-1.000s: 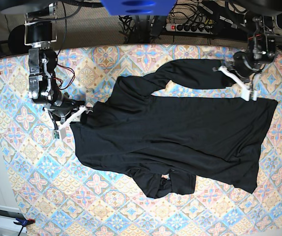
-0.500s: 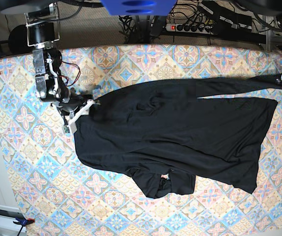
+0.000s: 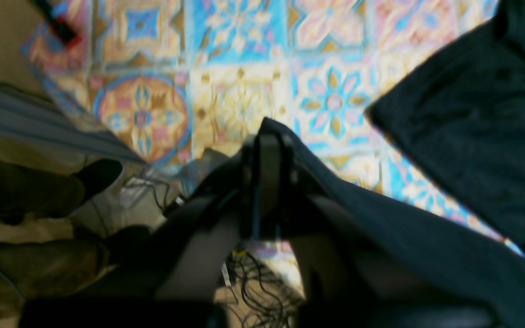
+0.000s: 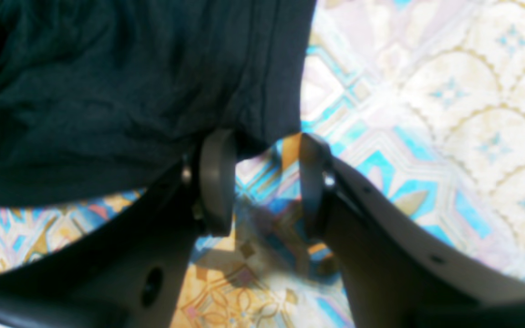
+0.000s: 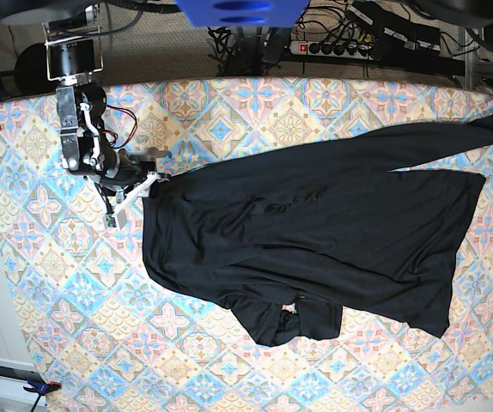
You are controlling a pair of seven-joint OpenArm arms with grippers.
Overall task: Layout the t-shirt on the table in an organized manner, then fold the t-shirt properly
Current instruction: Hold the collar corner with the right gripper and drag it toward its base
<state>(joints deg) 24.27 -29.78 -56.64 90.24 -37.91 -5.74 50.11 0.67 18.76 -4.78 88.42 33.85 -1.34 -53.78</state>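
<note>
Plain black t-shirt (image 5: 315, 232) of soft, creased cloth, spread across middle of surface (image 5: 57, 300); bunched sleeve lump at 6 o'clock. Long axis from 9 to 3 o'clock, one sleeve stretched thin toward 2 o'clock corner. Right gripper (image 4: 258, 182) at 9 o'clock edge of garment, jaws apart, black hem just at their tips, only patterned cloth between. Left gripper (image 3: 267, 155) closed tight on sleeve end, over far edge, picture blurred.
</note>
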